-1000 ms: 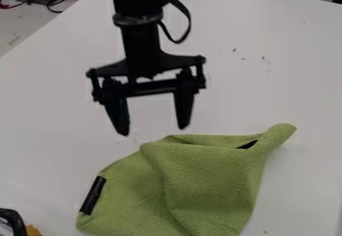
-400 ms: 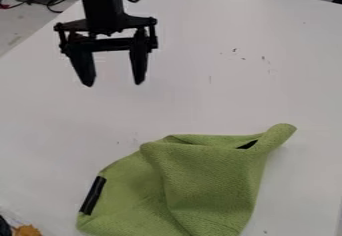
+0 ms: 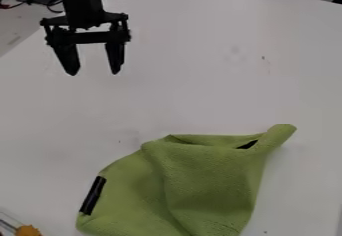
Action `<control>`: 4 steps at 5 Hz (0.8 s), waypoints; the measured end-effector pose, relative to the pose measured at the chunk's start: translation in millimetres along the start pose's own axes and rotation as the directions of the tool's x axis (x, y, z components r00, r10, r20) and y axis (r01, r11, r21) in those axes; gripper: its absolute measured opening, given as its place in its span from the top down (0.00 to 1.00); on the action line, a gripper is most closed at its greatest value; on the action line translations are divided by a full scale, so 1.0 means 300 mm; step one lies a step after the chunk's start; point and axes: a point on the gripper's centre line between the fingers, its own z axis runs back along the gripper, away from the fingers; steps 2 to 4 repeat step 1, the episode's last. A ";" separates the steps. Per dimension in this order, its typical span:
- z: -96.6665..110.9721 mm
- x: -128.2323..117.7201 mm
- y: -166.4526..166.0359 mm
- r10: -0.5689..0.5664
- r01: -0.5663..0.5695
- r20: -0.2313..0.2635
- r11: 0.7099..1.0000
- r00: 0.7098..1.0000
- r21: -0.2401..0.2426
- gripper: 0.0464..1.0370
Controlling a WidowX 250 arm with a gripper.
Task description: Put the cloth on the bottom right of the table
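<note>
green cloth down at the bottom of the table, gripper up top with nothing in it

so the cloth [image 3: 207,185] is lying kinda crumpled on the white table [image 3: 180,85], bottom middle and running over to the right, with one rolled-looking corner poking up to the right (there's a black strip [image 3: 93,195] on its left edge too). the black gripper [image 3: 94,73] is at the upper left, fingers spread apart and holding nothing, well apart from the cloth.

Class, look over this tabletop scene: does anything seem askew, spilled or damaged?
Nothing looks spilled or damaged. Only the crumpled green fabric cloth looks untidy: it lies in folds, not flat, on the white table, its upper right corner bunched up.
</note>
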 end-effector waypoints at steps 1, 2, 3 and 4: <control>0.009 0.016 0.027 -0.028 0.027 0.019 0.999 0.999 0.036 0.04; 0.009 0.016 0.027 -0.028 0.027 0.019 0.999 0.999 0.036 0.04; 0.009 0.016 0.027 -0.028 0.027 0.019 0.999 0.999 0.036 0.04; 0.009 0.016 0.027 -0.028 0.027 0.019 0.999 0.999 0.036 0.04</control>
